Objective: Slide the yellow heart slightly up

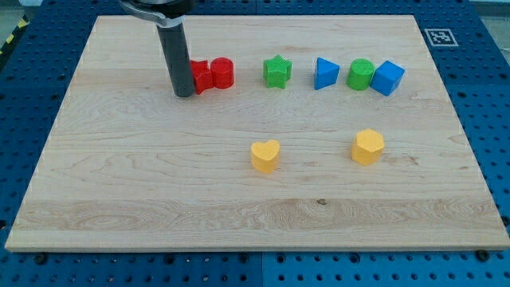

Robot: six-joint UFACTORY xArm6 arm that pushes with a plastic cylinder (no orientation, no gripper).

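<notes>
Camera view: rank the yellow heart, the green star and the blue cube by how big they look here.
1. blue cube
2. yellow heart, close to the cube; it lies nearer the view's bottom, so possibly nearer the camera and flattered.
3. green star
My tip is far from all three.

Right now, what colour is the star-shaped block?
Green star, clearest in the camera view.

No readable words, brand names or numbers anywhere in view. Only sign: a small black-and-white square marker (437, 37), fiducial-type pattern, printed on a white patch at the top-right corner of the wooden board (119, 191), just beyond the board's right edge line. Its pattern is too small to decode, and blocks carry no lettering.
</notes>
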